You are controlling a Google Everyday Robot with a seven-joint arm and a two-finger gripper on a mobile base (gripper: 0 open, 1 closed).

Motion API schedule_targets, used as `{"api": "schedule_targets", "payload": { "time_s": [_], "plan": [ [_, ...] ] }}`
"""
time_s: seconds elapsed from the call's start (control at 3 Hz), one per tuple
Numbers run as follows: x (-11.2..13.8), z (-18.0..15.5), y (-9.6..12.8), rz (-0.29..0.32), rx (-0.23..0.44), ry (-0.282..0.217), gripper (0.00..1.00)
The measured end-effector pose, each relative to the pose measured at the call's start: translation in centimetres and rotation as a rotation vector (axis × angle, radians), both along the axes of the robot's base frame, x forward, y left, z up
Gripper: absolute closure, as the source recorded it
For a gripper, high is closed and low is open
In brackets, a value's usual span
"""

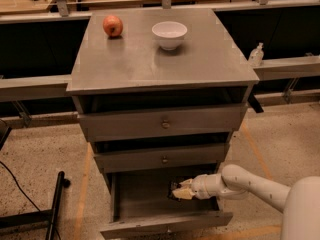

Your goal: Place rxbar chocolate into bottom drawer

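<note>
Your gripper (181, 191) is at the lower middle of the frame, reaching from the right into the open bottom drawer (165, 225). Its fingers are clamped on the rxbar chocolate (176, 184), whose dark wrapper shows around them. You cannot tell whether the bar touches the drawer floor. On the counter (140, 69) in the upper frame, a red apple (113, 26) and a white bowl (169, 34) stand apart.
</note>
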State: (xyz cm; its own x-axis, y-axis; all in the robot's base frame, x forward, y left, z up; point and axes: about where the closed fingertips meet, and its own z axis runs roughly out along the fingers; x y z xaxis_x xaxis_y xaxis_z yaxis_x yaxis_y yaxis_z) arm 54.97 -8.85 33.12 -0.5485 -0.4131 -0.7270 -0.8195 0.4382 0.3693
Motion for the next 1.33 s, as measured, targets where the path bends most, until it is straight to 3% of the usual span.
{"api": "schedule_targets", "payload": {
  "time_s": [0.33, 0.67, 1.33],
  "plan": [
    [-0.1, -2.4, 0.2, -0.028, 0.004, 0.054, 0.83],
    [0.1, -3.9, 0.7, -0.066, 0.006, 0.109, 0.59],
    [1.1, -4.3, 0.4, -0.161, 0.020, 0.139, 0.12]
  ]
}}
